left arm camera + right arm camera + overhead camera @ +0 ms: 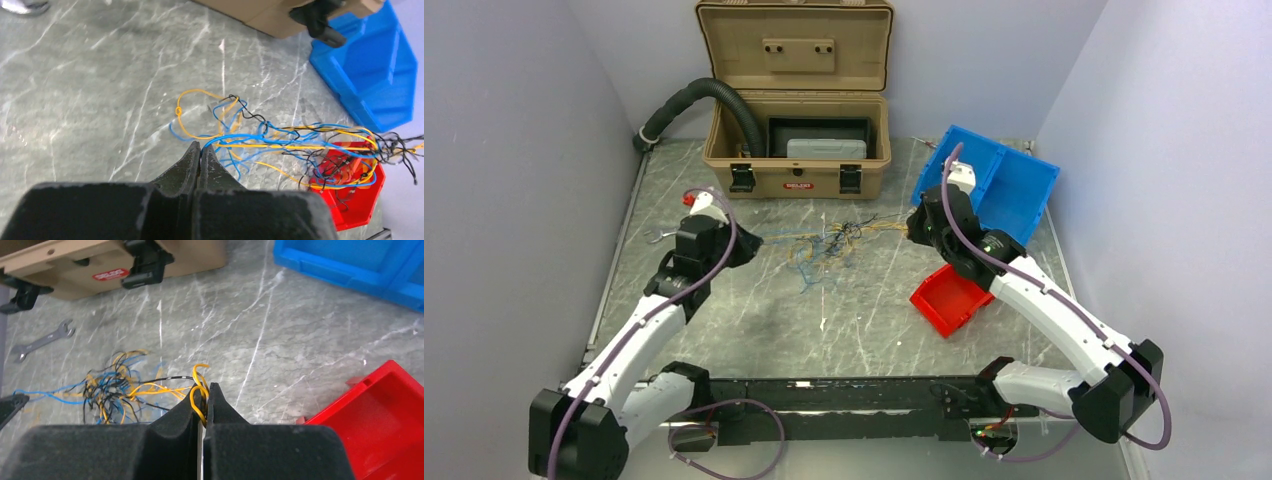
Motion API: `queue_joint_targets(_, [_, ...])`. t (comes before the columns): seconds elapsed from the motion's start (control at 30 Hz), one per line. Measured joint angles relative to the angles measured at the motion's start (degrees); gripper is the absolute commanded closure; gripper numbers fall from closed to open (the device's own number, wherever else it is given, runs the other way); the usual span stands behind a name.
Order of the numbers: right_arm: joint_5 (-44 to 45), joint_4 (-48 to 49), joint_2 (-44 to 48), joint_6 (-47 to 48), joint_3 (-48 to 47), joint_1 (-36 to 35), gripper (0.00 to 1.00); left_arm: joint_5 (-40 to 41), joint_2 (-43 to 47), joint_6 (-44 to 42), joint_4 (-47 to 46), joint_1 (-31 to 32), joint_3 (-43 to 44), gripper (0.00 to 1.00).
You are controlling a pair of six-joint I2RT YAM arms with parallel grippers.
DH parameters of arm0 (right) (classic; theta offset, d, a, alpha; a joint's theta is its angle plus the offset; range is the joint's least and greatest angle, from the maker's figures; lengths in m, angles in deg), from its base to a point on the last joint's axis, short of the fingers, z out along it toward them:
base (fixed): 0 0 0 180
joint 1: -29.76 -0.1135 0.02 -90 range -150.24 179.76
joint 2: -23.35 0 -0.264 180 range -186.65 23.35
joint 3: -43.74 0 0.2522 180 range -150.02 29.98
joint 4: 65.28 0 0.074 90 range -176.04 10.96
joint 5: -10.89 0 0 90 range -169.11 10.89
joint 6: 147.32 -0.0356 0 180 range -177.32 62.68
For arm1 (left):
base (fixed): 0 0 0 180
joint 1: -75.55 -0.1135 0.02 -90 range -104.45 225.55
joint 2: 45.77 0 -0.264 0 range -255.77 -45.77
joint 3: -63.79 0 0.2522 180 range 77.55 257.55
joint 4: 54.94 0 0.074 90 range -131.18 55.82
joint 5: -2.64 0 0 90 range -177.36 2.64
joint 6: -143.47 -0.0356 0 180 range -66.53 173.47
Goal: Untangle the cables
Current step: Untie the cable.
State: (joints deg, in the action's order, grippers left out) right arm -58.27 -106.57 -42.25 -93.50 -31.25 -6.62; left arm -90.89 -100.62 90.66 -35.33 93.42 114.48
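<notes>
The cables (834,240) are thin blue, yellow-orange and black wires in a loose tangle, stretched between my two grippers at mid table. My left gripper (746,244) is at the tangle's left end. In the left wrist view (200,146) it is shut on a blue wire (235,136) that runs off into the tangle (320,150). My right gripper (914,226) is at the right end. In the right wrist view (205,390) it is shut on a looped yellow wire (199,395), with the tangle (115,387) off to its left.
An open tan case (796,150) stands at the back with a black corrugated hose (704,95) entering it. A blue bin (999,180) lies tipped at back right. A red bin (949,298) sits under the right arm. A spanner (42,341) lies at the left.
</notes>
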Motion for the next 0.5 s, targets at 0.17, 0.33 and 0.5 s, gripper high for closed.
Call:
queue_joint_targets(0.17, [1.7,-1.4,0.3,-2.6,0.7,1.1,1.0,-1.1,1.8,2.8,3.3,-4.7,-2.2,1.0])
queue_joint_targets(0.33, [2.5,-2.3,0.3,-3.9,0.8,1.3,1.0,-1.0,5.3,5.1,5.1,-6.8,-2.2,1.0])
queue_joint_targets(0.5, [0.6,-0.5,0.6,-2.1,1.7,1.9,1.0,0.6,7.8,5.7,7.9,-7.7,-2.2,1.0])
